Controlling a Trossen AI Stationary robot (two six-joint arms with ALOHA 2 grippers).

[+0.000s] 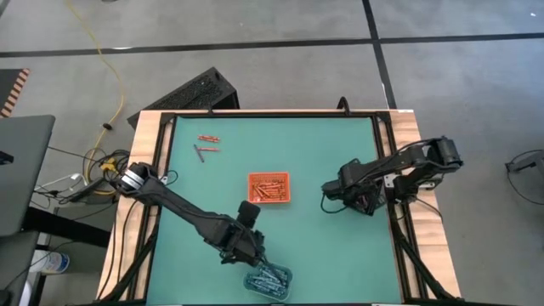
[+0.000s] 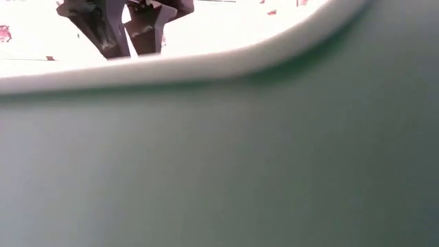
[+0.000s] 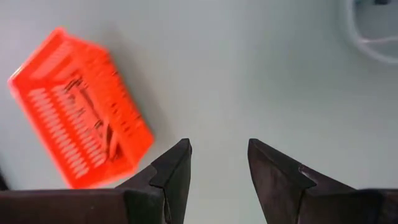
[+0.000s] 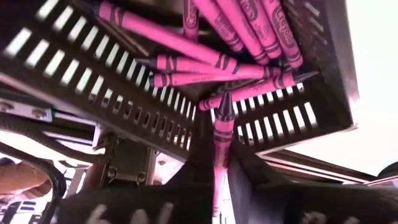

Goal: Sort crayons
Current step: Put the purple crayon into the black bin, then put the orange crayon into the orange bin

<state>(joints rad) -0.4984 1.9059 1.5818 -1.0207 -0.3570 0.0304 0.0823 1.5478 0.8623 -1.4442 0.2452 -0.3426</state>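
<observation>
My right gripper (image 4: 219, 171) stands at the table's right side (image 1: 333, 194), shut on a magenta crayon (image 4: 222, 127) over a black slotted tray (image 4: 93, 68) that holds several magenta crayons (image 4: 205, 62). My left gripper (image 3: 217, 155) is open with nothing between its fingers, near the table's front edge (image 1: 253, 253). It hangs beside a clear tray of blue-grey crayons (image 1: 269, 279). An orange tray (image 1: 269, 187) with orange-red crayons sits mid-table. A few loose crayons (image 1: 206, 144) lie at the far left. My right gripper pinches the magenta crayon's shaft (image 4: 219, 155) between its two fingers. The crayon runs along the fingers and sticks out past their ends. Its pointed tip (image 4: 225, 99) reaches among the crayons in the black tray's corner. The fingers slant down toward the tray.
A blurred pale rim (image 2: 206, 65) close to the low camera blocks most of that view. The green mat (image 1: 323, 246) has bare room between the trays. Wooden borders (image 1: 157, 127) frame the table, and a black crate (image 1: 200, 92) sits behind its far edge.
</observation>
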